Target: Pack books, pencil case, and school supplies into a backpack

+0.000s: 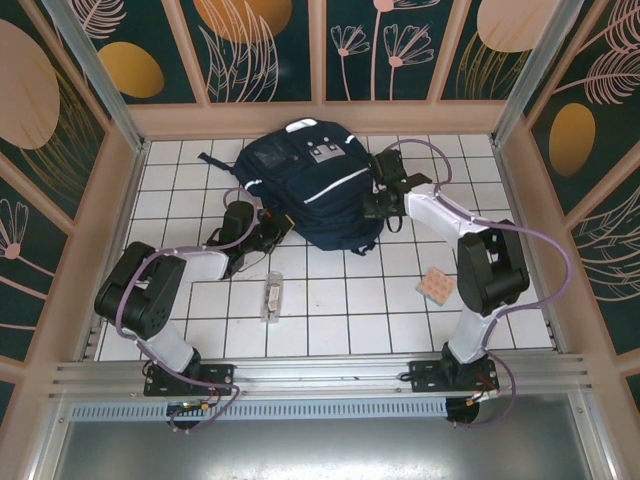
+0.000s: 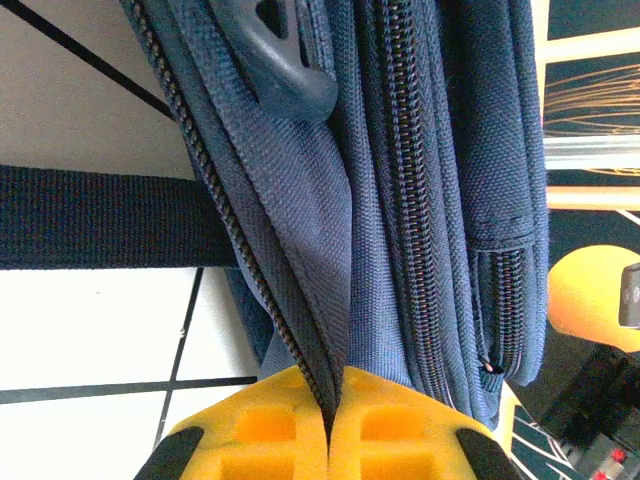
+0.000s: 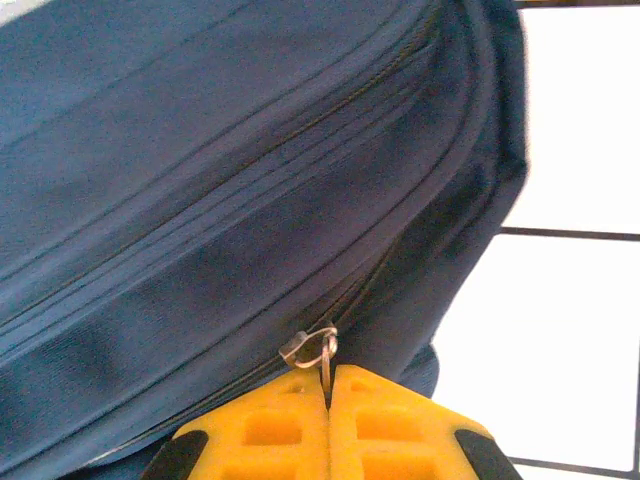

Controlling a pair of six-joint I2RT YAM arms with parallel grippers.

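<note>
Tight on backpack [image 1: 320, 190]: left tool [image 2: 328, 388]; right tool [image 3: 328, 385]

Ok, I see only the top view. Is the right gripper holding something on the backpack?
Observer: Yes. Its wrist view shows the right gripper shut on the metal zipper pull of the backpack.
Operator: And the left one?
Observer: The left gripper is shut on the backpack's fabric edge, right beside a row of zipper teeth.

No text is legible, backpack [image 1: 312, 195] included.
</note>
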